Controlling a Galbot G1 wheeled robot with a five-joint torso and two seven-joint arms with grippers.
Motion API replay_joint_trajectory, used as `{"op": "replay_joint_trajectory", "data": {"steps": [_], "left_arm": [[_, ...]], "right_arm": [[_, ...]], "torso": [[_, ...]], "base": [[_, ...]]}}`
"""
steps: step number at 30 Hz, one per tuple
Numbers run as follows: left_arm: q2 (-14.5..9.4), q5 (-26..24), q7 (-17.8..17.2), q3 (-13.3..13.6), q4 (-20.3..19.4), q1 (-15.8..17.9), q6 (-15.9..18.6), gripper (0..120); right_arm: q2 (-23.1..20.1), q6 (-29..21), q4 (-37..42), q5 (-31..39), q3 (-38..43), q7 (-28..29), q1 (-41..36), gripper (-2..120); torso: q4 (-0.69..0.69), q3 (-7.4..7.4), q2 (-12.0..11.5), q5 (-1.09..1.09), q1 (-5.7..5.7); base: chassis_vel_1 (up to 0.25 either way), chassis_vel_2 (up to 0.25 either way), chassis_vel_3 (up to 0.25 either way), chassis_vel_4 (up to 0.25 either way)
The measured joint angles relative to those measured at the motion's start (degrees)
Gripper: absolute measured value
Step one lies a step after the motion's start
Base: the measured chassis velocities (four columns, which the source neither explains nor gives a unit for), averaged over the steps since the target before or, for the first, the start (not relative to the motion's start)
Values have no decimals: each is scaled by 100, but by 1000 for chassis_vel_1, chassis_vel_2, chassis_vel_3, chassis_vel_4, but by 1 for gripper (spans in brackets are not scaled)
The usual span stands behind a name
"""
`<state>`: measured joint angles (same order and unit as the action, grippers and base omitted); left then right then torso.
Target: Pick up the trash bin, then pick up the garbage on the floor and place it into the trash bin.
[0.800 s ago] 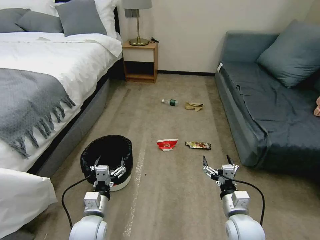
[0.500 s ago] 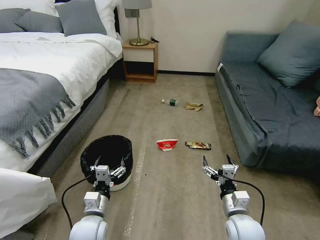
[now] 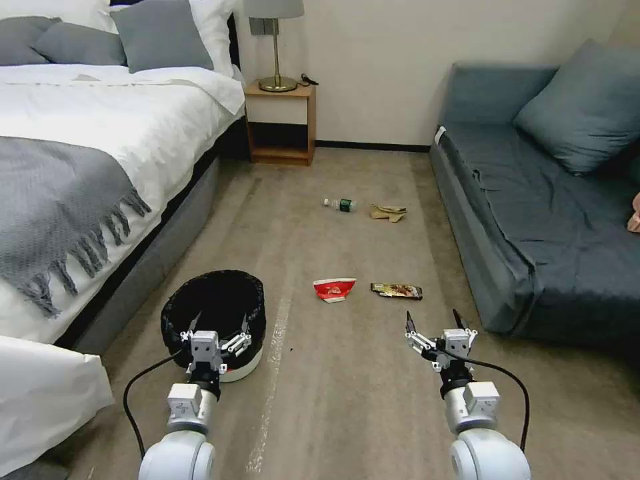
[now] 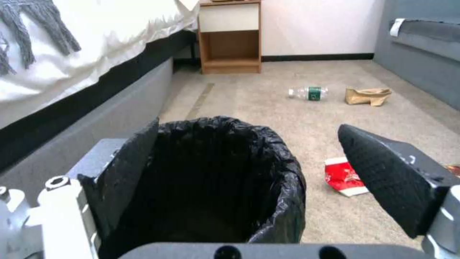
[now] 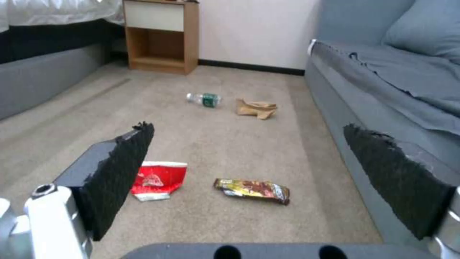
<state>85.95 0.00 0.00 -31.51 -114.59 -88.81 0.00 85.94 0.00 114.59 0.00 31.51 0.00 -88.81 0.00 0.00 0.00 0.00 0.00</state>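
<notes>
I'm on the bin pickup: my left gripper (image 3: pixel 219 325), spread wide, hangs seemingly just short of the trash bin (image 3: pixel 213 313), so next I'd close on its rim, while my right gripper (image 3: pixel 434 322) waits wide open.

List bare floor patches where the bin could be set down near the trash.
Free: carpet between the bin and the red wrapper; the strip between the wrapper pair and the bottle and paper. Crowded: beside the snack wrapper by the sofa, and left of the bin by the bed.
</notes>
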Motion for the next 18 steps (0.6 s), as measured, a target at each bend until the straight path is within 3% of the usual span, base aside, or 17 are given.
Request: {"op": "replay_joint_trajectory", "data": {"steps": [18], "left_arm": [[0, 0, 0, 0, 0, 0, 0, 100]], "right_arm": [[0, 0, 0, 0, 0, 0, 0, 100]], "torso": [[0, 0, 0, 0, 0]], "base": [[0, 0, 0, 0]]}}
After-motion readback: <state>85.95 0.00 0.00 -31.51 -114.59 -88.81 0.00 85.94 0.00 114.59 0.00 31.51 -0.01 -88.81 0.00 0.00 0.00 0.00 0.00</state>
